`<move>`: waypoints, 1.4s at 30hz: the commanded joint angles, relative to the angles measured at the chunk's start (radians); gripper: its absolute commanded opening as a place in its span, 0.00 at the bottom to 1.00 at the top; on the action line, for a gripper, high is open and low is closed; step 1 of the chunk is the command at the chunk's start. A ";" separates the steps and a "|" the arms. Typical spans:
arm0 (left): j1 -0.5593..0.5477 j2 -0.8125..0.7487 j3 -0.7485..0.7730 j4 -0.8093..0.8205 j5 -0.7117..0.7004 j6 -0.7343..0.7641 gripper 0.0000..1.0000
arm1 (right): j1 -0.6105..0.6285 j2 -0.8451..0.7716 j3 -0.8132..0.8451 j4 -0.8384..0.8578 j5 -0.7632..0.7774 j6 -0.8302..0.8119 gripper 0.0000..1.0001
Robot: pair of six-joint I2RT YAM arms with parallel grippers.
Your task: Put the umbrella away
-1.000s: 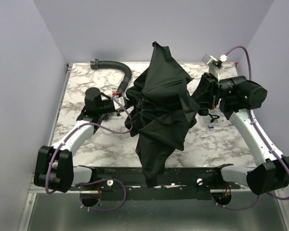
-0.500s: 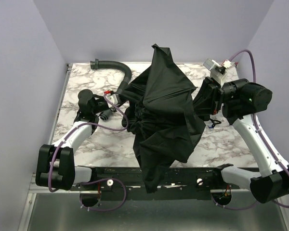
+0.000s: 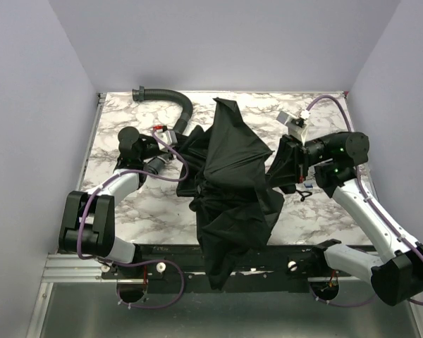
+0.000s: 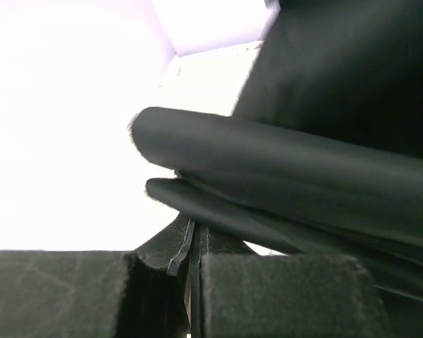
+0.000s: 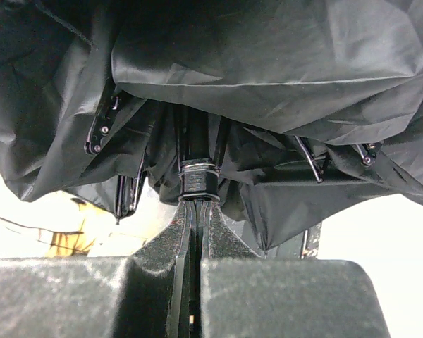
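Right fingers [image 5: 275, 296] pinch the umbrella [image 5: 268, 70] at its hub. Your left fingers [image 4: 282, 296] sit closed beside its canopy.

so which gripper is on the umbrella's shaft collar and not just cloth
The right gripper: its wrist view shows its shut fingertips pinching the umbrella by its black shaft collar. The left gripper has its tips against fabric folds only.

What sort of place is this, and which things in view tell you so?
Probably a robot test cell: a marble-patterned tabletop boxed in by plain lilac walls, two white-and-black robot arms mounted on a black metal rail at its near edge, working on a black fabric umbrella.
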 commanded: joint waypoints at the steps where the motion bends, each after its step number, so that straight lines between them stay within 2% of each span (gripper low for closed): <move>1: 0.004 0.028 0.087 0.059 0.081 -0.014 0.00 | 0.011 -0.003 -0.062 0.102 -0.096 0.029 0.00; 5: 0.003 0.057 0.140 0.031 0.104 0.010 0.00 | 0.011 0.050 -0.117 0.178 -0.096 0.041 0.00; 10: -0.005 0.138 0.244 0.032 0.122 0.010 0.00 | 0.012 0.177 -0.144 0.438 -0.097 0.187 0.00; 11: -0.011 0.158 0.274 0.031 0.125 0.005 0.00 | 0.013 0.213 -0.147 0.539 -0.097 0.246 0.00; 14: -0.030 0.192 0.331 0.019 0.108 0.003 0.00 | 0.037 0.306 -0.158 0.975 -0.098 0.581 0.00; 15: -0.033 0.201 0.334 0.008 0.094 0.013 0.00 | 0.049 0.312 -0.163 1.005 -0.097 0.602 0.00; 21: -0.035 0.223 0.296 -0.119 0.063 0.093 0.00 | 0.117 0.195 -0.214 1.008 -0.097 0.502 0.00; 26: -0.037 0.219 0.210 0.017 0.067 -0.001 0.00 | 0.121 0.201 -0.059 1.005 -0.096 0.521 0.00; 30: -0.036 0.209 0.204 0.053 0.081 -0.041 0.00 | 0.167 0.150 -0.105 1.004 -0.098 0.559 0.00; 35: -0.038 0.246 0.207 0.381 0.105 -0.315 0.00 | 0.163 0.092 -0.260 1.006 -0.097 0.540 0.00; 38: -0.041 0.314 0.227 0.683 0.126 -0.549 0.00 | 0.158 0.089 -0.320 1.006 -0.097 0.530 0.00; 40: -0.054 0.332 0.260 0.718 0.138 -0.605 0.00 | 0.158 0.101 -0.354 1.008 -0.099 0.520 0.00; 42: -0.079 0.324 0.265 0.718 0.142 -0.579 0.00 | 0.157 0.115 -0.383 1.008 -0.098 0.509 0.00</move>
